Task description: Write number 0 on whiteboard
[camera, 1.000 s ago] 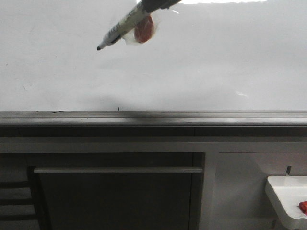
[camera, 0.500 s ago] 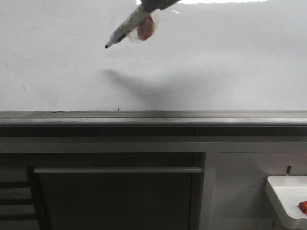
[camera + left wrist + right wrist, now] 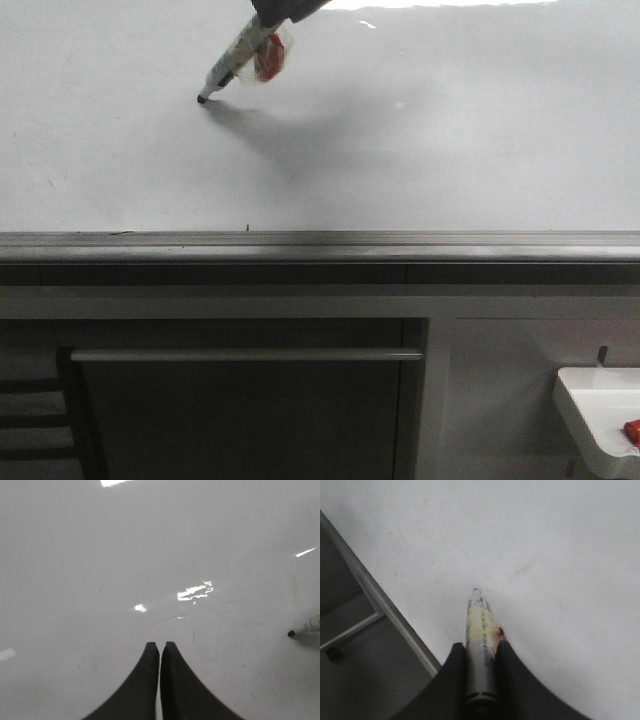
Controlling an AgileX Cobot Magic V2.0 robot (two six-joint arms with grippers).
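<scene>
The whiteboard [image 3: 450,150] is a large glossy white-grey board with a grey metal ledge [image 3: 320,243] along its lower edge. No number 0 shows on it. My right gripper [image 3: 481,645] is shut on a grey marker [image 3: 235,62] wrapped in tape with a red patch. The marker's black tip [image 3: 202,99] rests on or just at the board, upper left of centre, with its shadow meeting it. The tip also shows in the left wrist view [image 3: 291,633]. My left gripper [image 3: 160,645] is shut and empty over bare board.
A small black speck [image 3: 246,227] sits just above the ledge. Below the ledge is a dark cabinet front with a grey handle bar [image 3: 245,355]. A small white tray [image 3: 600,415] with a red object [image 3: 632,432] hangs at the lower right.
The marker has moved down and left toward the board. Its shadow has closed up to meet the tip. The red tape patch has shifted left with it.
</scene>
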